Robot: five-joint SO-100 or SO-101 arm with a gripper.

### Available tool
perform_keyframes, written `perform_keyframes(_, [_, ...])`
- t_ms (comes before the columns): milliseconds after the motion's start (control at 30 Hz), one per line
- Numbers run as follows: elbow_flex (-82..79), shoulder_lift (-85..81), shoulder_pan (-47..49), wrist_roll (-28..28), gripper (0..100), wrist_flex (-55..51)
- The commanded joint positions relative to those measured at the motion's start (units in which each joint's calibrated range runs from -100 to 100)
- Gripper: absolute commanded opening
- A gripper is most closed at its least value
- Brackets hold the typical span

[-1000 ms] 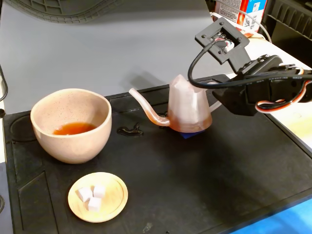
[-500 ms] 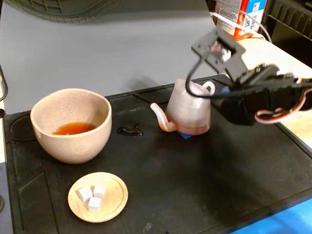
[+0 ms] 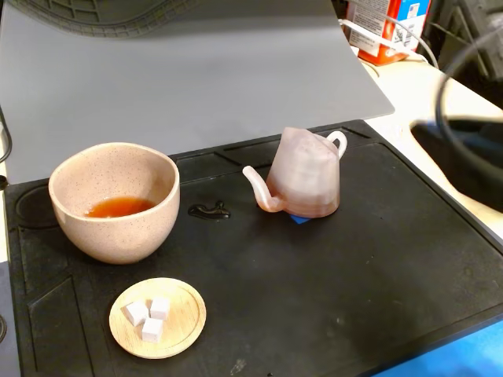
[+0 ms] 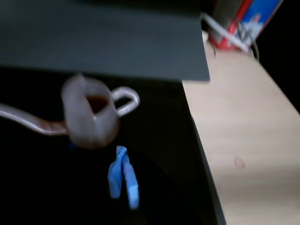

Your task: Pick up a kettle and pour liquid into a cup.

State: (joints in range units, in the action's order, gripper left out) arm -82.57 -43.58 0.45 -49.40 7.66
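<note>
Black mat (image 3: 330, 298) covers most of the surface, with a light wood tabletop (image 3: 409, 86) showing at the right edge and a grey sheet (image 3: 196, 71) lying across the upper part of the fixed view. Red, white and blue carton (image 3: 385, 23) stands at the top right, on the wood. Blue strip at the bottom right corner of the fixed view, identity unclear.

Arm: only a blurred dark mass with a looping black cable (image 3: 464, 141) at the right edge of the fixed view, well apart from everything on the mat. Pincer: closed. Wrist view shows two blue blurred tips (image 4: 123, 178) close together at lower centre, just below the kettle and not touching it; they hold nothing.

Kettle (image 3: 305, 177) stands upright on the mat at centre right, over a small blue marker (image 3: 299, 219). Spout points left towards the cup, loop handle at upper right. Wrist view looks down into its open top; reddish-brown liquid (image 4: 97, 102) visible inside.

Cup (image 3: 115, 200) sits at left of the mat, well apart from the kettle, with more of the tea-coloured liquid pooled in its bottom. Small dark puddle (image 3: 208, 210) on the mat between cup and kettle.

Wooden dish (image 3: 158, 316) with three white cubes (image 3: 149, 317) at lower left, just below the cup.
</note>
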Motion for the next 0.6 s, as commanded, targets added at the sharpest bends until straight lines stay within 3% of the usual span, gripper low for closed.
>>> perform_keyframes(0, [-7.4,-12.6,-3.5,-0.3,1,0.3])
perform_keyframes(133, [-16.8,-23.8,-3.6,-3.0,1,-4.0])
perform_keyframes(233, [-17.3,-31.8,-3.5,-3.0,1,-20.0])
perform_keyframes(333, [-17.4,-41.7,-3.5,-3.0,1,-49.9])
perform_keyframes(367, [-17.4,-43.6,-3.2,-3.0,1,-55.4])
perform_keyframes(567, [-17.4,-49.2,-0.6,-3.0,0,-75.8])
